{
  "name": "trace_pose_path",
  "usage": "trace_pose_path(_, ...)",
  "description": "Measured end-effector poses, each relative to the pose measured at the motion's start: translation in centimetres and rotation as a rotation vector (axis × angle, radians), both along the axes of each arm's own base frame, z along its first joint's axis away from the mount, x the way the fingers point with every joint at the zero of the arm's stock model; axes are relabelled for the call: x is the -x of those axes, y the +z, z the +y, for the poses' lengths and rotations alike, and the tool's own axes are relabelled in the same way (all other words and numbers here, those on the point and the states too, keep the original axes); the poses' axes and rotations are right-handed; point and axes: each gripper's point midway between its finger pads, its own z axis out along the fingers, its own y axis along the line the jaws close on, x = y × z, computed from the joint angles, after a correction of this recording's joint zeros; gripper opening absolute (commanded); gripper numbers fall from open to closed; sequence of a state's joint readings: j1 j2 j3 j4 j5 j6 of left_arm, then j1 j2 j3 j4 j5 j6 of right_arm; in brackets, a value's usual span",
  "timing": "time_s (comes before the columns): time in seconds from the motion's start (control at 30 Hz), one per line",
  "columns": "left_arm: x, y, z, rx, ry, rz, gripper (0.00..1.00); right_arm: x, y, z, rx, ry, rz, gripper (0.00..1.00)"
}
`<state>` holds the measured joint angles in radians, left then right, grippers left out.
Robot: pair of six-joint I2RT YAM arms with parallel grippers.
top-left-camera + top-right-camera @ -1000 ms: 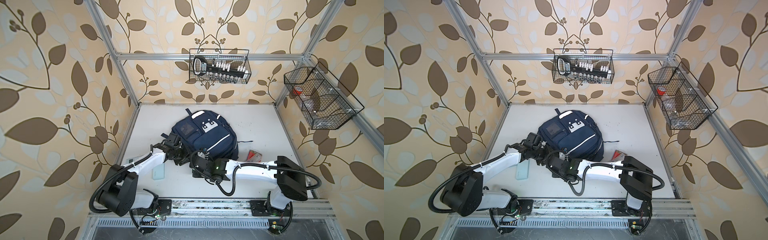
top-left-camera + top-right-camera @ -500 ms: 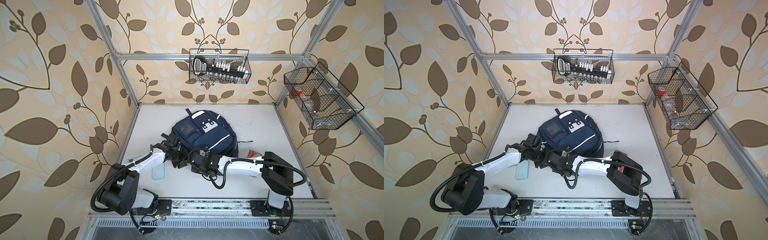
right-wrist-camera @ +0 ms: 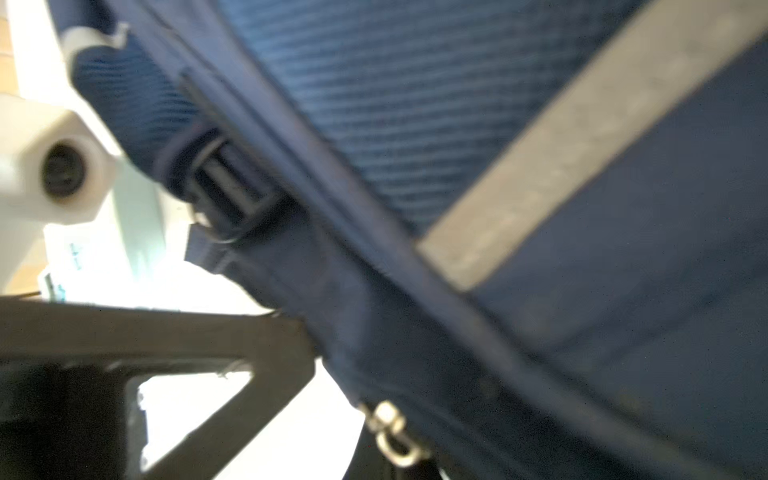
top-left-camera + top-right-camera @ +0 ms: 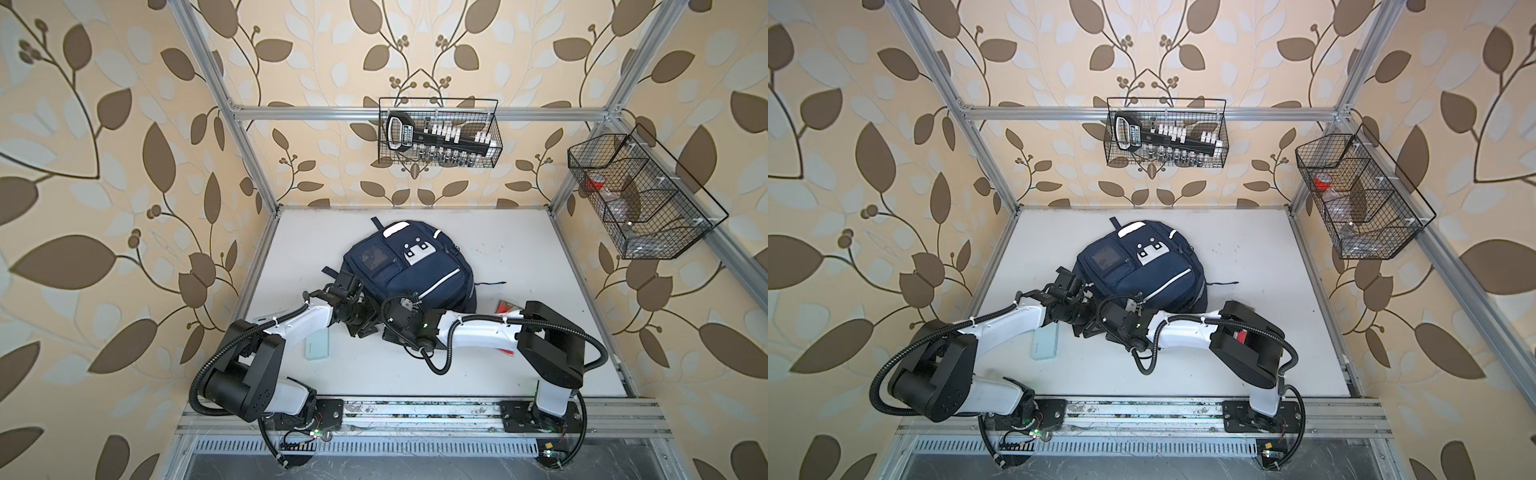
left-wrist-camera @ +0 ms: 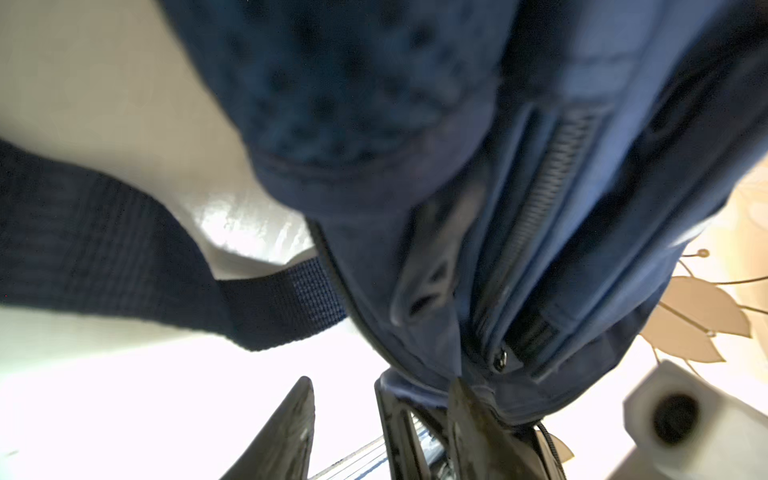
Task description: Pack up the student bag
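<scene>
The right gripper [image 4: 401, 309] has just closed fully at the edge of the bag [image 4: 419, 274], which lies on the worktop [image 4: 519, 249] before it. Whether it caught the zipper pull [image 3: 390, 432] I cannot tell. The left gripper [image 4: 365, 323] beside it stands half open and empty. Probably unzipping starts now.

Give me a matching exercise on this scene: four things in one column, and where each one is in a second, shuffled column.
Things:
1. student bag
2. pale green card
3. red packet
4. wire basket of tools

Places:
A. hangs on the back wall
B. on the table, right of the bag
C. middle of the table
D. on the table, left of the bag

Pairs: 1-C, 2-D, 3-B, 4-A.
</scene>
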<state>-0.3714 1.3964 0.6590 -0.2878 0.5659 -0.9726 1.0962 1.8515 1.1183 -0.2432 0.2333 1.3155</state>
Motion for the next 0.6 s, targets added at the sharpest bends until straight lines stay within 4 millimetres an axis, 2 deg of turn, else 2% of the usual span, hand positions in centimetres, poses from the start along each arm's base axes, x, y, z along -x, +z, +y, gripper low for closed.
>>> trace_pose_path(0.17, -0.8, 0.4, -0.4, 0.03, 0.02, -0.028, 0.51, 1.0, 0.7, -1.2, -0.025, 0.017, 0.017, 0.02)
trace_pose_path(0.27, -1.4, 0.5, -0.7, 0.043, 0.024, -0.05, 0.51, 2.1, 2.0, -2.3, -0.055, 0.021, 0.015, 0.47)
trace_pose_path(0.33, -1.7, 0.3, -0.8, 0.047, 0.027, -0.054, 0.51, 2.8, 3.0, -2.7, -0.075, 0.027, 0.006, 0.62)
trace_pose_path(0.43, -1.9, 0.1, -0.9, 0.05, 0.03, -0.055, 0.5, 3.3, 4.0, -2.2, -0.096, 0.036, -0.006, 0.64)
trace_pose_path(0.6, -1.6, 0.0, -0.6, 0.025, 0.022, -0.045, 0.52, 2.4, 3.6, -0.5, -0.054, 0.0, -0.019, 0.54)
